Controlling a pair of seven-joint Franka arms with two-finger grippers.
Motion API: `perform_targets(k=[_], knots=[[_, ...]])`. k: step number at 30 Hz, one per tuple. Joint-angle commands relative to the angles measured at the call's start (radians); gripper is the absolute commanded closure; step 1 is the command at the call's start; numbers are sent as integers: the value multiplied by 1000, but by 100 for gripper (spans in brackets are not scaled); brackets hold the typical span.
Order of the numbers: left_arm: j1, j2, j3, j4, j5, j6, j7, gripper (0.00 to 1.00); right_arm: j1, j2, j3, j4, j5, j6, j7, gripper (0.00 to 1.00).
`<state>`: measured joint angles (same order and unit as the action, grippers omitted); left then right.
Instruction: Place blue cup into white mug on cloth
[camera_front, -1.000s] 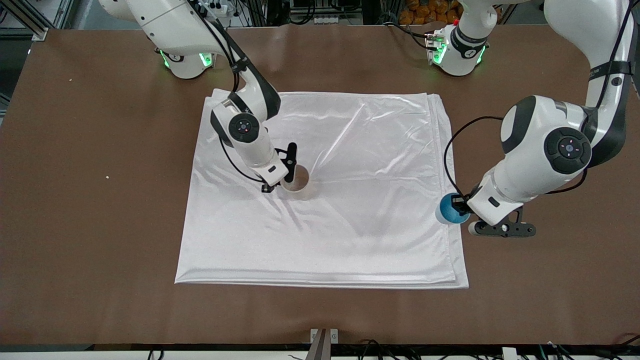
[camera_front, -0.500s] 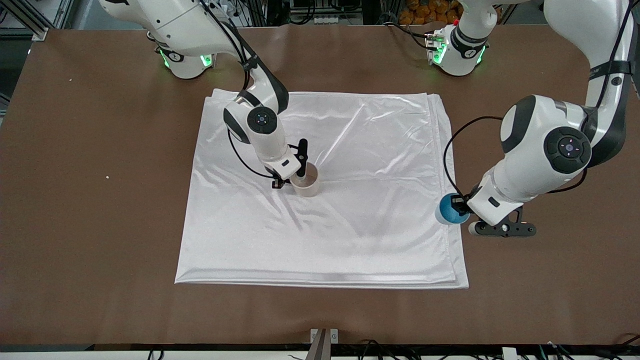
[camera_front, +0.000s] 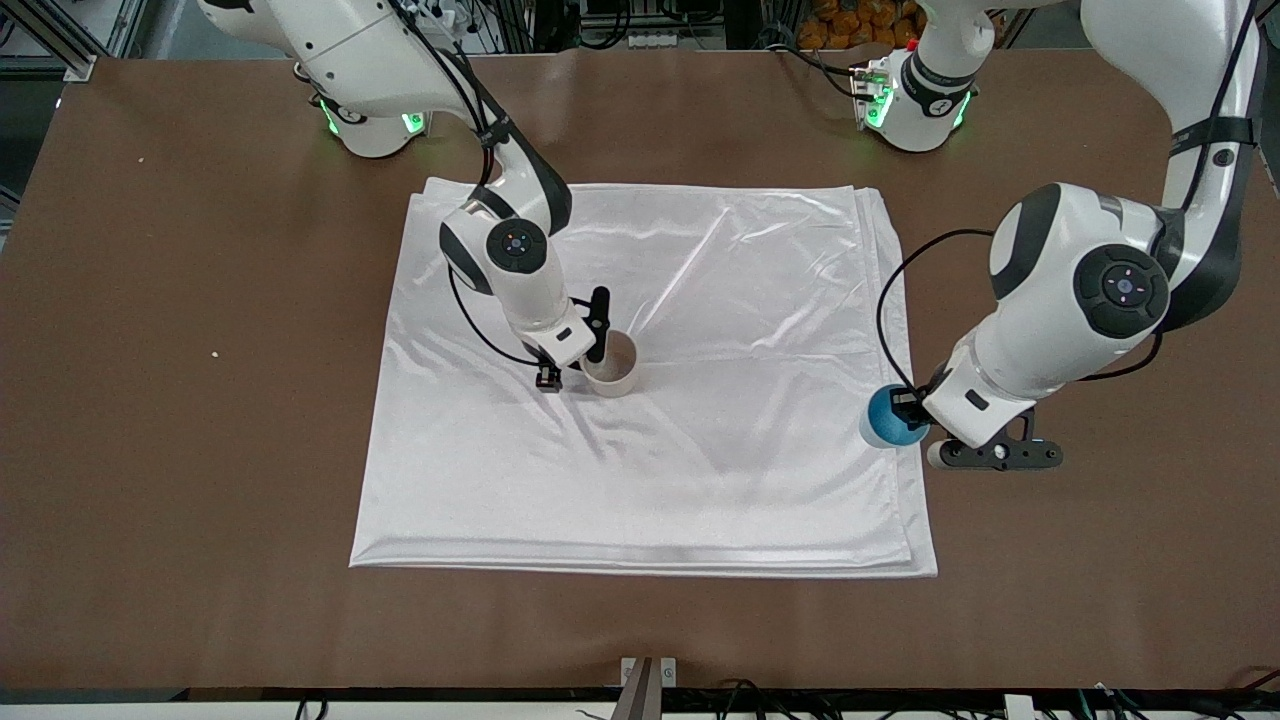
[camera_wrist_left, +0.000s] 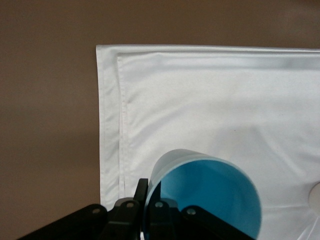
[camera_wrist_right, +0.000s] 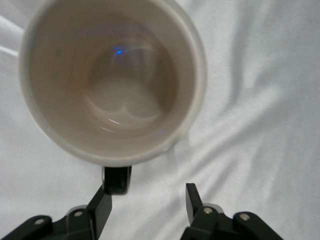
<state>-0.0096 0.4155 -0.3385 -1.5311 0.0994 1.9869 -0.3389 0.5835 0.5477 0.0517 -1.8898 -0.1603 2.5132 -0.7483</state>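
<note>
On my brown table the white satin cloth lies flat. The white mug stands mid-cloth with my right gripper spread open beside its handle. My left gripper is clamped on the blue cup, over the cloth's edge toward the left arm's end.

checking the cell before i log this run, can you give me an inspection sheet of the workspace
surface: brown table, two pale specks toward the right arm's end.
job's things: large shiny white satin-like cloth, folded, wrinkled; cream-white cylindrical mug upright on it, nothing inside; small light blue handleless cup over the cloth's edge at the left arm's end.
clutter: nothing seen.
grippers: left gripper shut on the blue cup's rim; right gripper open beside the mug, one finger at its dark handle.
cables: black cable looping from the left wrist.
surroundings: arm bases lit green, frames and wiring past the table.
</note>
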Motion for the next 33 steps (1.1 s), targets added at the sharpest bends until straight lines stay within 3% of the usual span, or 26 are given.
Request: perform_targets(k=[1,8,12,20,33], knots=[[-36,-27,-17,5,26,-51,-121,100,-48,-73,8,5,-22,-27,20,0],[-50,-38,-125,3,22,-68,-330,100,-83,-205,10,8,-13,-214,26,0],[-116,-34,-163,5,29,-68,-480,100,-114,-291,10,9,-11,-299,26,0],[-268,23,-154,28,29,-59,-672,100,-192,-465,8,9,-10,-467,76,0],[-454,143,-62,115,42,73,-835,100,-270,-565,7,78,-5,-682,244,0]])
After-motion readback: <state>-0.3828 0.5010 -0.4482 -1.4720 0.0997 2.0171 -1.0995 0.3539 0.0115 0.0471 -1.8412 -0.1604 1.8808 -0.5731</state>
